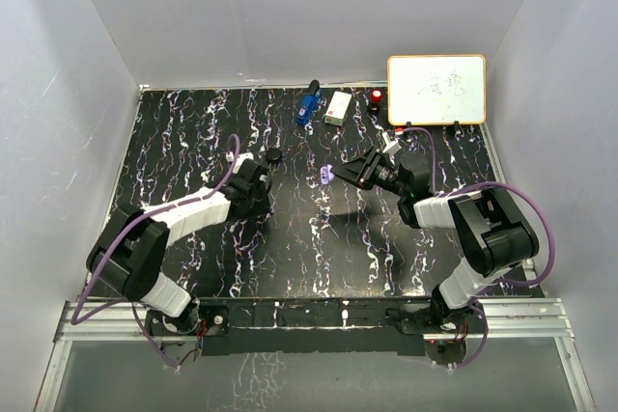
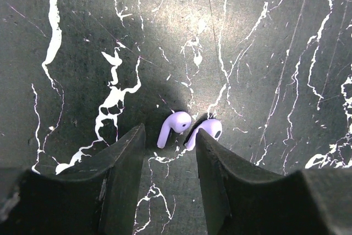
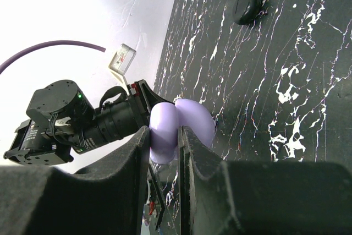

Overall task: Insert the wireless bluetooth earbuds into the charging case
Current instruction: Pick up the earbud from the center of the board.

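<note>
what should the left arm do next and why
Probably close the left end effector on the pale lilac plastic earbud between its open fingertips; the second earbud sits by one fingertip, and the right end effector holds the round lilac case.

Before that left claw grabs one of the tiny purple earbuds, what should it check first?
1. Left claw open: ok.
2. Earbud in the gap: ok, first lilac earbud lies between its fingers.
3. Only one earbud there: not ok, second lilac earbud lies right beside it.
4. Right claw gripping the lilac case: ok, clamped.
5. Case opening facing the earbud: cannot tell.
6. Black case outside the gap: ok.
</note>
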Controlling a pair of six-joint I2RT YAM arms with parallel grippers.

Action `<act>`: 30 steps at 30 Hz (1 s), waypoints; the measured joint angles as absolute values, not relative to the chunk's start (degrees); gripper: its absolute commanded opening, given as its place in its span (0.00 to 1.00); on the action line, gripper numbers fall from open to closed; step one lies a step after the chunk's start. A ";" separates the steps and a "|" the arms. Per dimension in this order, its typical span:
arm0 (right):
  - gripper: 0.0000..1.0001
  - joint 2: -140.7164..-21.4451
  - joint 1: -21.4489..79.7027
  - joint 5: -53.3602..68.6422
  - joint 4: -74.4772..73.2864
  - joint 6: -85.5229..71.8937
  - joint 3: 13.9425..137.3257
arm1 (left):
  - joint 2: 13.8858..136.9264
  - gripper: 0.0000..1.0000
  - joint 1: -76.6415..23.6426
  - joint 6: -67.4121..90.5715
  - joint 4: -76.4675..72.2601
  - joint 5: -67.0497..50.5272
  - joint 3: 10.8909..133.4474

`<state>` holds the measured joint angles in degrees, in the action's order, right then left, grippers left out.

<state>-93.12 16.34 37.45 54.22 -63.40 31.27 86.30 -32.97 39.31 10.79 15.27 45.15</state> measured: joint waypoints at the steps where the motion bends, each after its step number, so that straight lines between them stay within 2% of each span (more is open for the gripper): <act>1: 0.00 -93.12 16.34 37.45 54.22 -63.40 31.27 | 86.59 0.40 -33.01 39.20 10.74 15.27 45.19; 30: 0.00 -93.34 16.32 37.52 54.35 -63.51 31.05 | 90.59 0.34 -34.37 37.58 11.33 16.95 47.42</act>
<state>-93.34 16.32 37.52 54.35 -63.51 31.05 90.59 -34.37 37.58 11.33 16.95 47.42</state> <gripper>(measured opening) 0.223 0.344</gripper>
